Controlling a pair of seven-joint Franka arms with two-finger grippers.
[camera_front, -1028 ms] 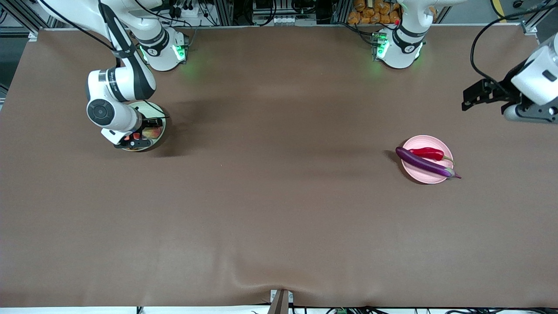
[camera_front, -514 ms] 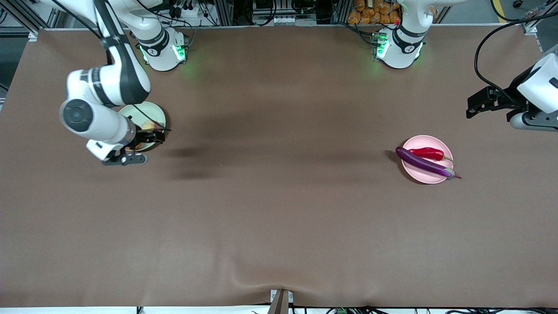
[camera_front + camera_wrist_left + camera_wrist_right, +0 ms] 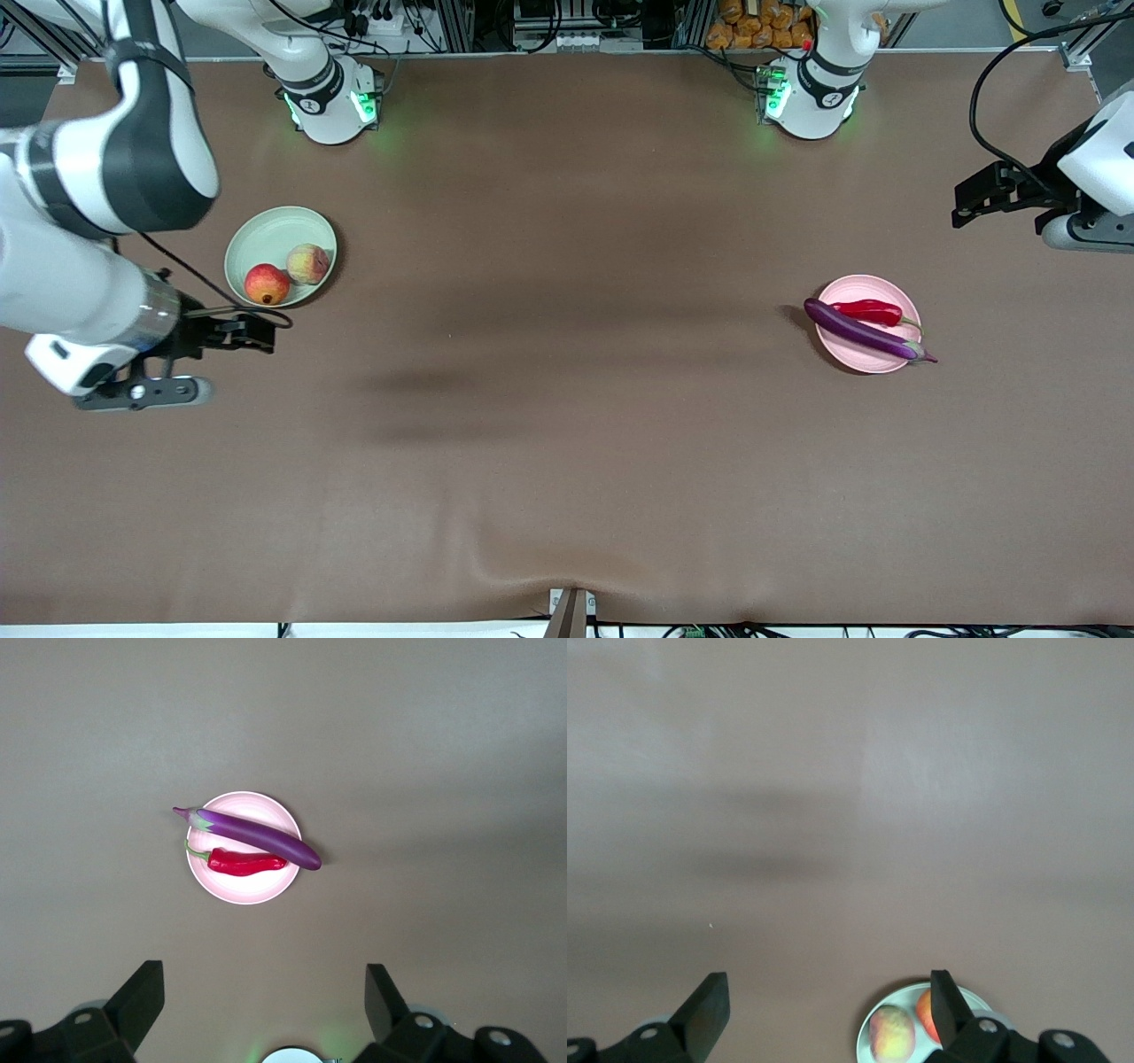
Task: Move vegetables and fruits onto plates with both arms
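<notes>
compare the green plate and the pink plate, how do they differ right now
The green plate holds two round fruits, a pomegranate and a peach; the pink plate holds two long vegetables, an eggplant and a chili pepper. The fruits sit inside the green plate's rim; the eggplant overhangs the pink plate at both ends. Both plates are round, shallow and alike in size.

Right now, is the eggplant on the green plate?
No, the eggplant lies on the pink plate beside the chili pepper.
</notes>
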